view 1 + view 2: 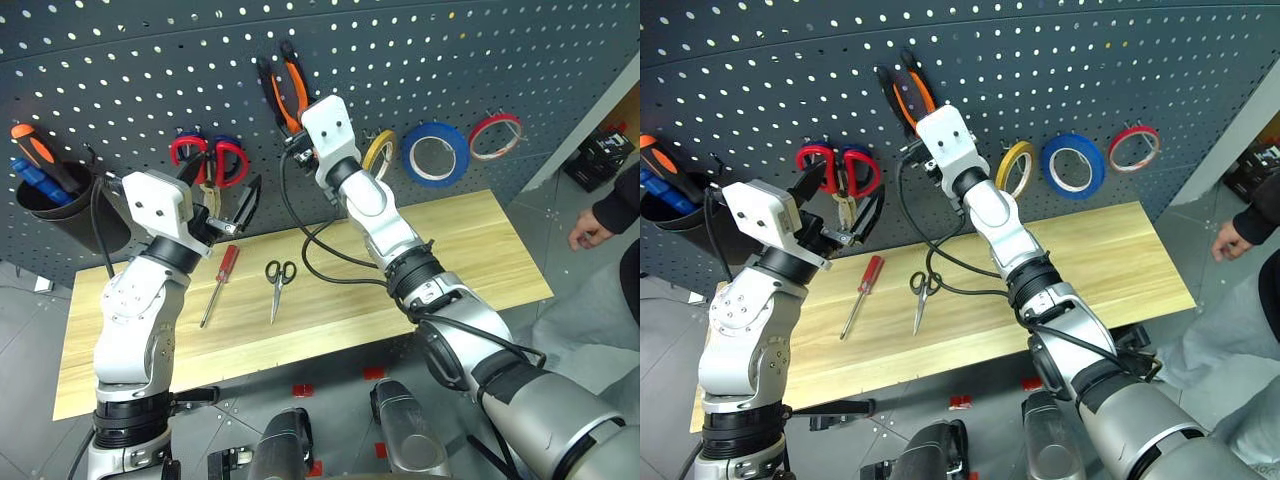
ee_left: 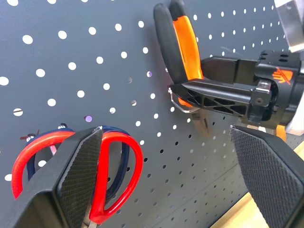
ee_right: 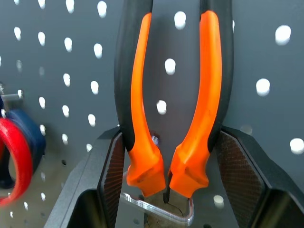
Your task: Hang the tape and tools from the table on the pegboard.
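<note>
- The step in hand is hanging the pliers [image 1: 283, 85] on the pegboard [image 1: 420, 60]: they sit handles up, with their joint over a metal hook [image 3: 161, 211], and the right gripper [image 3: 166, 175] is at them.
- In the right wrist view, the right gripper's two pads flank the lower ends of the orange-and-black handles; they look pressed against the handles, so I judge it is gripping the pliers at a middling width.
- Whether the hook already carries the pliers' weight I cannot tell.
- The left gripper [image 1: 232, 208] hangs spread wide and empty in front of the pegboard, near the red-and-blue scissors [image 1: 210, 158] that hang there.
- The blue tape [image 1: 435, 153] already hangs on the pegboard, between a yellow roll [image 1: 378, 152] and a red roll [image 1: 496, 135].
- The red-handled screwdriver [image 1: 219, 285] and the small black scissors [image 1: 279, 282] lie side by side on the table [image 1: 470, 260], so roughly half the job looks done.
- The next move calls for letting go once the pliers rest on the hook, then drawing straight back so the fingers do not drag them off.
</note>
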Available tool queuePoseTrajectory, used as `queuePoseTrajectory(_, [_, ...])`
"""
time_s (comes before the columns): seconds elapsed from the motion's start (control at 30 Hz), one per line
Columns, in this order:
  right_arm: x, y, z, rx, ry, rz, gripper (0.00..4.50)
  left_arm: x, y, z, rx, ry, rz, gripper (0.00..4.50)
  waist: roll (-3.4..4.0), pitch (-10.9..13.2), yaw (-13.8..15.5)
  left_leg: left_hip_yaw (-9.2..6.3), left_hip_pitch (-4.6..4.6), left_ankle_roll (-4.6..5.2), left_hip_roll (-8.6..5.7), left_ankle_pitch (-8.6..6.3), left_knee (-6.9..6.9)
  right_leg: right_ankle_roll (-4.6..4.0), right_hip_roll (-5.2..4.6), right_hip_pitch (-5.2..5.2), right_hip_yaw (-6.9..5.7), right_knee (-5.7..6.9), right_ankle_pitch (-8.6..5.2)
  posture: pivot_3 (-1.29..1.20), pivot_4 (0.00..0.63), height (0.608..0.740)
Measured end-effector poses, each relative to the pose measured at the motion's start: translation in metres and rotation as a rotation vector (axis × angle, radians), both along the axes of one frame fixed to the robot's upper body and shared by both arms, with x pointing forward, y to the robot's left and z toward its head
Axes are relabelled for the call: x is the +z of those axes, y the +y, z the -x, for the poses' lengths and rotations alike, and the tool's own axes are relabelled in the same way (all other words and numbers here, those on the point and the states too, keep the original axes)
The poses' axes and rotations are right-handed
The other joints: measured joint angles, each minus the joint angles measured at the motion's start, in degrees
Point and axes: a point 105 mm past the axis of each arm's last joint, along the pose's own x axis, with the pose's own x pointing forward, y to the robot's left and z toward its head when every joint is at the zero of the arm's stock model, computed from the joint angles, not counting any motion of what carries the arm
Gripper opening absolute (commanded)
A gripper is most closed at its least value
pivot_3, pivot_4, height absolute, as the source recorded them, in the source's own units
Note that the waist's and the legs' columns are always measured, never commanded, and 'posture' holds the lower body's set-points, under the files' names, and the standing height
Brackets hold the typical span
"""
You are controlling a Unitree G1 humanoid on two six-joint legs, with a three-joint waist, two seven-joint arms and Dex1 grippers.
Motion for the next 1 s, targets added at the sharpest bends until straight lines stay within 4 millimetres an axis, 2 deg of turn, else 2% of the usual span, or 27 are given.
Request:
queuePoseTrajectory(0.1, [-0.002, -0.002, 0.001, 0.002, 0.009, -0.008, 2.56, -0.002, 0.000, 0.000, 0.002, 0.002, -0.006, 4.50, 0.00, 0.0, 0.1, 0.00, 0.02, 0.00, -0.02, 0.00, 0.00, 0.00, -0.01, 0.04, 0.01, -0.01, 0.00, -0.17, 0.240, 0.740])
queuePoseTrajectory(0.17, [-0.002, -0.003, 0.002, 0.008, 0.017, -0.014, 3.27, -0.003, 0.000, -0.001, 0.003, 0.004, -0.009, 4.50, 0.00, 0.0, 0.1, 0.00, 0.05, 0.00, -0.01, 0.00, 0.00, 0.00, -0.01, 0.05, 0.01, -0.01, 0.00, -0.17, 0.241, 0.740])
queuePoseTrajectory(0.3, [-0.008, -0.009, 0.005, 0.024, 0.064, -0.032, 4.40, -0.010, 0.002, -0.002, 0.011, 0.035, -0.006, 4.50, 0.02, -0.1, 0.1, 0.01, 0.10, 0.01, 0.00, 0.00, -0.02, 0.00, -0.01, 0.10, 0.02, -0.01, 0.00, -0.17, 0.243, 0.740])
queuePoseTrajectory(0.47, [-0.031, -0.018, 0.015, 0.079, 0.187, -0.009, 4.45, -0.017, 0.000, -0.006, 0.045, 0.086, -0.048, 4.50, 0.24, -0.6, 0.4, 0.02, 0.26, 0.03, -0.01, -0.02, -0.07, 0.00, -0.01, 0.22, 0.06, -0.01, 0.00, -0.17, 0.246, 0.740])
queuePoseTrajectory(0.57, [-0.051, -0.025, 0.035, 0.151, 0.283, 0.031, 4.45, -0.024, -0.002, -0.008, 0.062, 0.136, -0.068, 4.50, 0.62, -1.5, 0.9, 0.02, 0.30, 0.11, -0.01, -0.07, -0.13, 0.00, 0.00, 0.25, 0.07, -0.03, 0.00, -0.17, 0.253, 0.740])
queuePoseTrajectory(0.63, [-0.070, -0.030, 0.053, 0.211, 0.374, 0.066, 4.45, -0.030, -0.002, -0.010, 0.082, 0.182, -0.084, 4.50, 0.76, -1.6, 1.0, 0.12, 0.74, 0.43, -0.01, -0.26, -0.23, 0.01, 0.00, 0.62, 0.16, -0.18, -0.01, -0.18, 0.262, 0.740])
queuePoseTrajectory(0.8, [-0.092, -0.043, 0.097, 0.336, 0.492, 0.142, 4.45, -0.041, 0.001, -0.012, 0.127, 0.284, -0.131, 4.50, 1.48, -2.2, 1.0, 0.15, 1.75, 0.85, -0.01, -0.58, -0.38, 0.15, 0.10, 1.63, 0.34, -0.54, -0.12, -0.19, 0.271, 0.740])
queuePoseTrajectory(0.9, [-0.107, -0.052, 0.113, 0.365, 0.561, 0.187, 4.45, -0.051, 0.002, -0.014, 0.149, 0.348, -0.143, 4.50, 1.64, -2.5, 0.9, 0.20, 3.04, 0.93, 0.05, -0.69, -1.06, 0.26, 0.18, 2.90, 0.38, -1.31, -0.21, -0.20, 0.276, 0.740])
queuePoseTrajectory(1.0, [-0.115, -0.057, 0.122, 0.385, 0.602, 0.219, 4.45, -0.060, 0.002, -0.016, 0.173, 0.395, -0.185, 4.50, 2.21, -3.0, 0.8, 0.27, 3.49, 0.83, 0.13, -0.89, -1.19, 0.44, 0.24, 3.32, 0.44, -1.44, -0.38, -0.21, 0.282, 0.740])
